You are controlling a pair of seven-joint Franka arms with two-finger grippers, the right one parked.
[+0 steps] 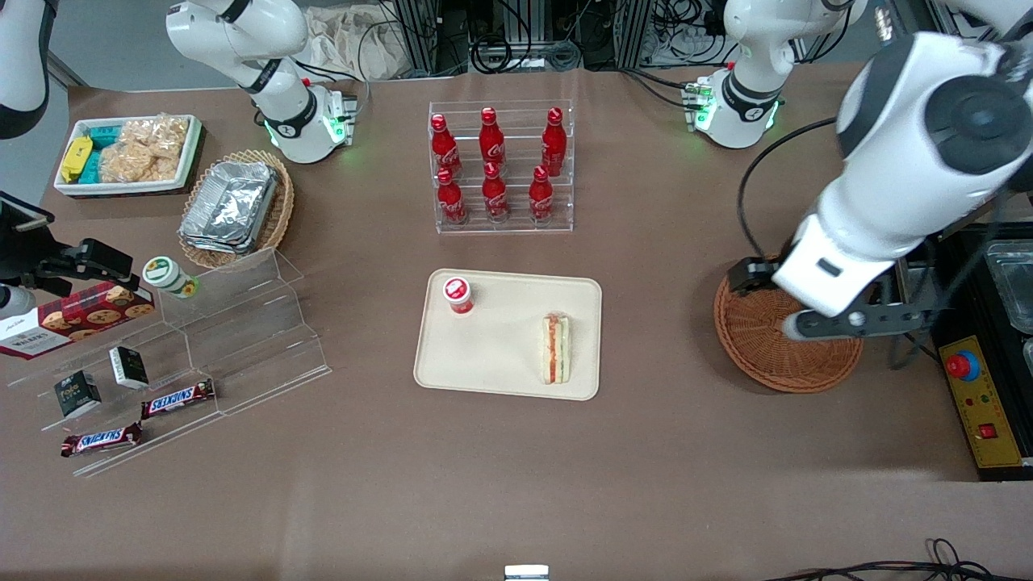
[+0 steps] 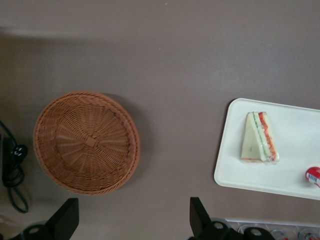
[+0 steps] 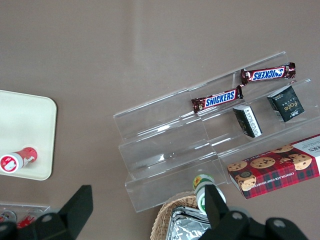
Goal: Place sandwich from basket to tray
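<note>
Front view: sandwich (image 1: 555, 349) lies on tray (image 1: 484, 363), end effector (image 2: 132, 220) spread above basket (image 1: 767, 347).

The pincer (image 2: 131, 220) hangs spread above the table; basket (image 2: 86, 142) bare, sandwich (image 2: 259, 137) on tray (image 2: 295, 172).

The left arm (image 1: 904, 186) is glossy white, built of fat rounded shells, with a dark grey round cap on its big joint. A black band rings the segment above its base, and green lights glow on the base by the bottle rack (image 1: 500, 165). A black cable loops down toward the basket (image 1: 767, 355). The gripper (image 2: 132, 220) over the basket is grey-black, and its two fingers (image 2: 67, 217) are matte black wedges, set wide apart.
</note>
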